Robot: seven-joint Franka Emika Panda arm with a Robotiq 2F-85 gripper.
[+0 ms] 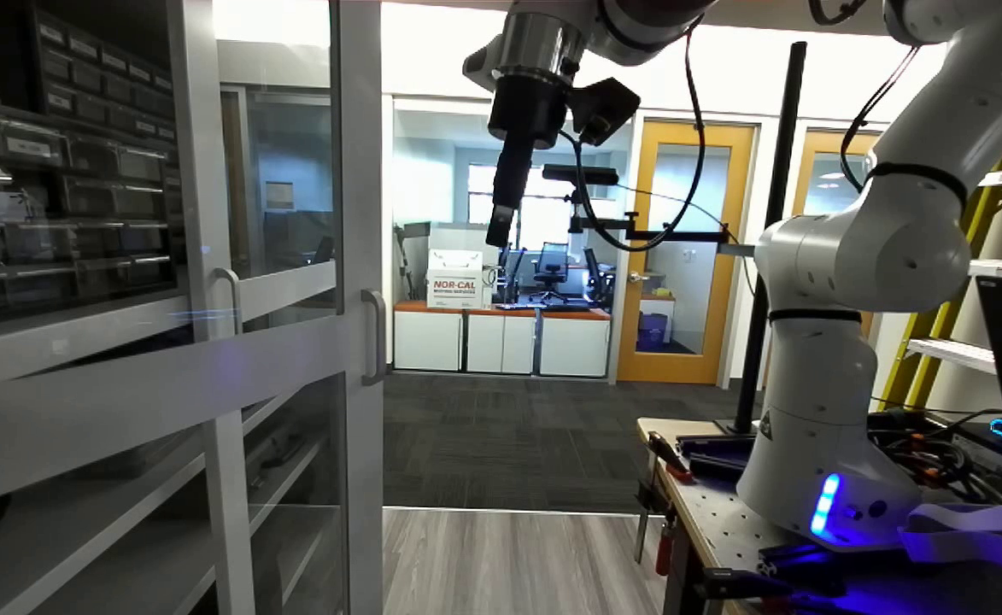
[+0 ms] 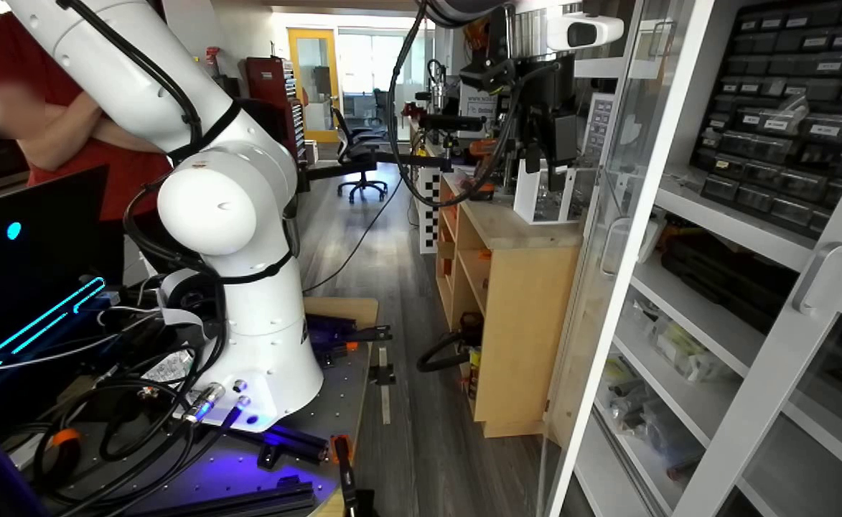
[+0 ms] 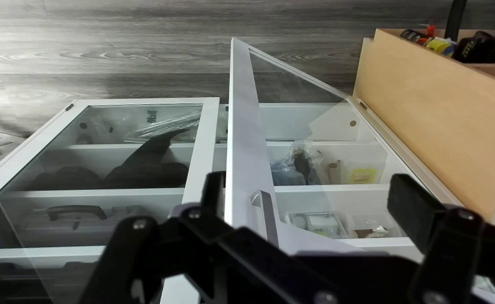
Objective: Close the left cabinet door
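The left cabinet door, white-framed with clear glass, stands swung open in both exterior views (image 1: 362,487) (image 2: 627,258). In the wrist view the door (image 3: 247,169) juts toward the camera, hinged on the wooden unit's side. Its grey bar handle shows in an exterior view (image 1: 372,337) and in the wrist view (image 3: 269,217). My gripper is open and empty in the wrist view (image 3: 315,202), its fingers spread with the door's edge and handle seen between them. In both exterior views the gripper (image 1: 502,224) (image 2: 546,169) points down, apart from the door on its room side. Contact is not visible.
The right cabinet door (image 1: 231,495) (image 2: 758,402) (image 3: 203,160) looks shut. A wooden shelf unit (image 2: 521,323) (image 3: 441,122) stands beside the open door's hinge side. A black post (image 1: 778,231) carries a camera bar near the arm. A person in red (image 2: 97,165) stands behind the robot table.
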